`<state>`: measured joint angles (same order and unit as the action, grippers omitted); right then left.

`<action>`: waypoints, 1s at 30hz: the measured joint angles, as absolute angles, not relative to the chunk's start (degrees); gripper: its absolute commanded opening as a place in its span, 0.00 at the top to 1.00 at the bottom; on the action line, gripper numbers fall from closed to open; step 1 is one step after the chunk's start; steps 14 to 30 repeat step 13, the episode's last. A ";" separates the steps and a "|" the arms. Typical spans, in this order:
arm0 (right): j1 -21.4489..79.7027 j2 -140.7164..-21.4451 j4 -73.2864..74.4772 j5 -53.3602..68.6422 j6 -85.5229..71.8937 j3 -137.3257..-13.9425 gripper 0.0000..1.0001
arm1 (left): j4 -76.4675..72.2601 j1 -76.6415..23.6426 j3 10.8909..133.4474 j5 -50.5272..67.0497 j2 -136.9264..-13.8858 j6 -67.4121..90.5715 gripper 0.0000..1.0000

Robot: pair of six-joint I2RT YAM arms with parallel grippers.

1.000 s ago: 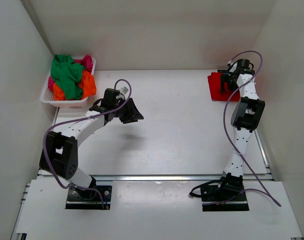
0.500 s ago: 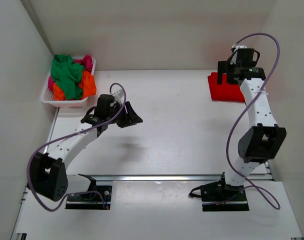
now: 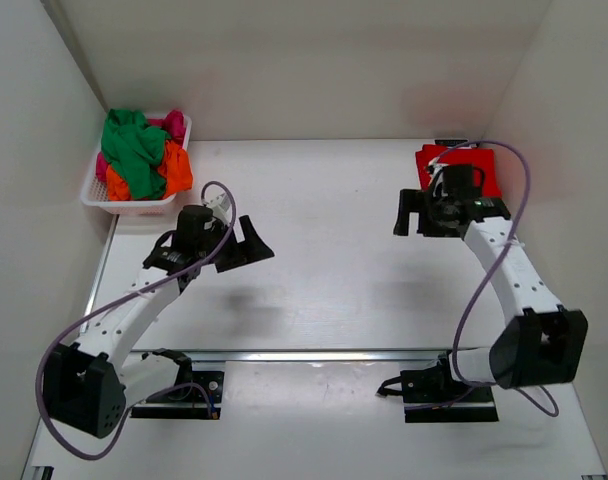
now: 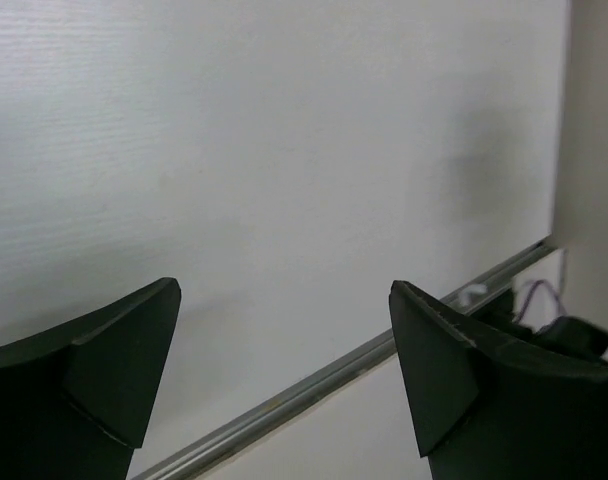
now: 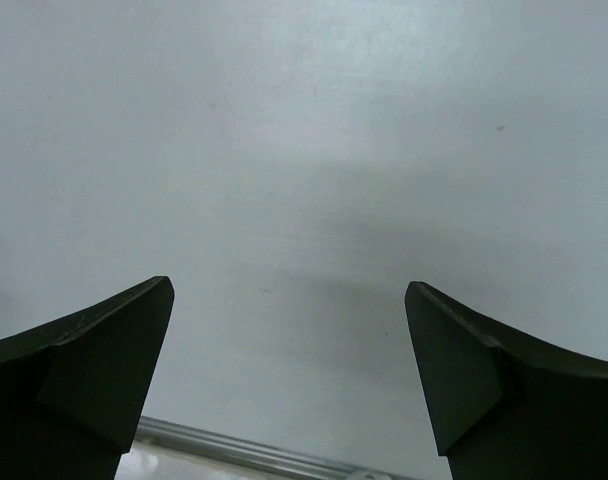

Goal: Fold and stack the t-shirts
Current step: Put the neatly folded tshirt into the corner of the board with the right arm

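Note:
A folded red t-shirt (image 3: 489, 175) lies at the table's far right, partly hidden behind my right arm. My right gripper (image 3: 404, 213) hangs just left of it, apart from the cloth. Its jaws stand open over bare table (image 5: 289, 285) with nothing between them. My left gripper (image 3: 256, 245) hovers over the left-middle of the table. It is open and empty (image 4: 284, 290). Green (image 3: 132, 148), orange (image 3: 176, 170) and pink (image 3: 172, 123) t-shirts lie bundled in the basket at the far left.
The white lattice basket (image 3: 134, 207) stands in the far left corner against the wall. A metal rail (image 4: 314, 385) runs along the table's near edge and also shows in the right wrist view as a rail (image 5: 234, 448). White walls enclose three sides.
My right gripper has drawn back from the red t-shirt, toward me and to the left. The left arm has pulled slightly back and left. Both grippers have opened wider.

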<state>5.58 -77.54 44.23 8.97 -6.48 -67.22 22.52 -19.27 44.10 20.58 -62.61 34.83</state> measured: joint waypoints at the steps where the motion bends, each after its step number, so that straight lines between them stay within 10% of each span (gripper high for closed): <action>1: 5.28 -75.66 43.29 9.37 -6.61 -67.22 0.01 | 24.03 -18.79 44.80 20.53 -63.99 33.93 0.01; 30: 5.08 -73.08 41.89 10.48 -7.09 -61.01 0.01 | 39.64 -18.28 57.80 11.51 -75.57 19.31 0.01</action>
